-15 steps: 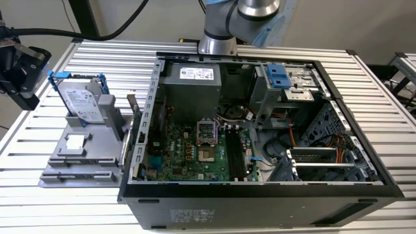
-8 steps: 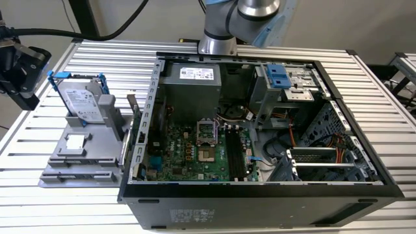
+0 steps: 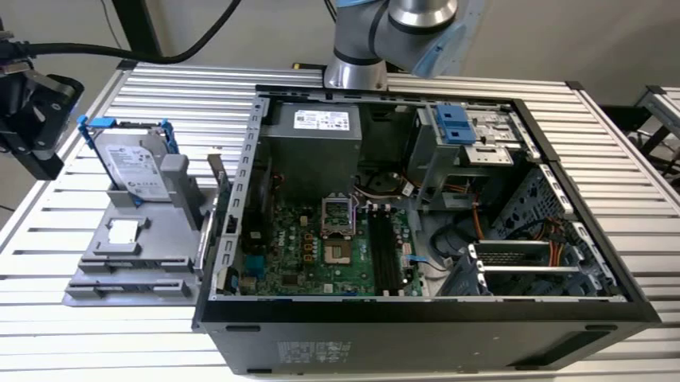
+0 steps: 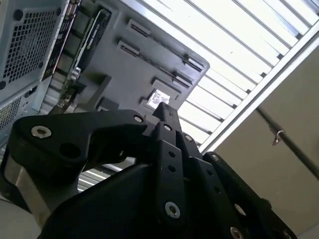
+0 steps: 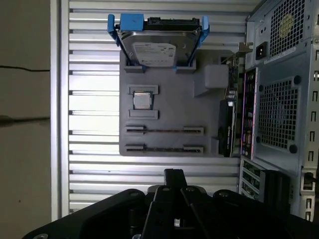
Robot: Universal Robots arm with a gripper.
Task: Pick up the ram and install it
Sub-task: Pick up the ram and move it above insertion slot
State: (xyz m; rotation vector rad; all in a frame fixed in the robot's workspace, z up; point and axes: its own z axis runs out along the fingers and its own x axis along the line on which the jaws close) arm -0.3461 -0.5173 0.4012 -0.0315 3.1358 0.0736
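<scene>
Approach step: fingers pressed together, empty, hanging short of the ram
Grasping calls for them spread and aligned along its length

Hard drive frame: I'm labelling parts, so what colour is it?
Blue frame, clearest in the first wrist view.

Robot lab: open computer case on slatted bench

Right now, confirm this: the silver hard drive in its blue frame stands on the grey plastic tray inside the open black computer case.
Not inside: in the exterior view the silver hard drive stands on the grey plastic tray outside the open black computer case.
</scene>
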